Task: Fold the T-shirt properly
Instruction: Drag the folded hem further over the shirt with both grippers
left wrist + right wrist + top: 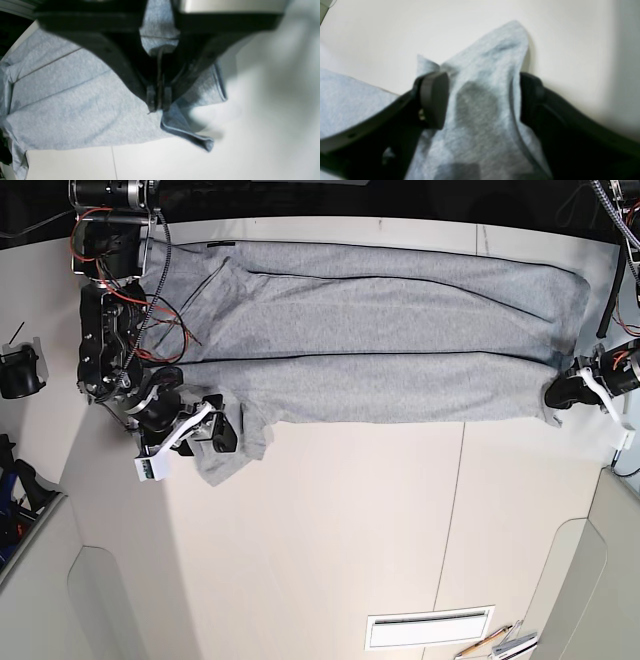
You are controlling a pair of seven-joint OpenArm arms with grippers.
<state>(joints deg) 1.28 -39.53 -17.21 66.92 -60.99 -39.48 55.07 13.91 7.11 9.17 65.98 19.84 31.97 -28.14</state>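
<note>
Across the 12 o'clock half of the white desk [330, 540] lies the large heather-grey cotton T-shirt [380, 350], spread in a long band w/ creases. Soft, light, floppy fabric; judged to sag and slip unless pinched at hems or corners. Left gripper [159, 98], at 3 o'clock in base view, is clenched on a shirt edge. Right gripper [482, 100], at 9 o'clock, is spread, cloth bunched between its fingers [433, 100]. Loose red wires [160, 320] near 10 o'clock could snag; a black object [18, 370] sits off the desk edge.

Heather-grey T-shirt [400, 340], plain side up, black pincers, left pincer [159, 101], right pincer [480, 100], white table [350, 530]
</note>
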